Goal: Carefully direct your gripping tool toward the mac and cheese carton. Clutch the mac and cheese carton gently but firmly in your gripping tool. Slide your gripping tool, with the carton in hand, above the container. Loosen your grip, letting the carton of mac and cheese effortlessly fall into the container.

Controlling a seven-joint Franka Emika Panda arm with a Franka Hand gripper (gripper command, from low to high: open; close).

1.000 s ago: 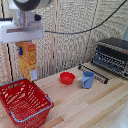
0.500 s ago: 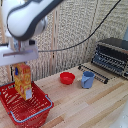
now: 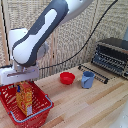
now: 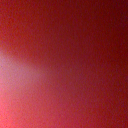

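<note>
My white boxy gripper hangs at the end of the bulky white and grey arm, low over the red mesh basket at the exterior view's left. The orange-yellow mac and cheese carton stands nearly upright inside the basket, with its top right up against the underside of the gripper. The fingers are hidden behind the carton's top and appear shut on it. The wrist view is filled with a blurred red surface and shows nothing distinct.
A small red bowl and a blue cup sit on the wooden table at the middle. A dark toaster oven stands at the back right with a wire rack in front of it.
The arm has come down. The carton went from hanging above the basket's rim to sitting deep inside the basket.
</note>
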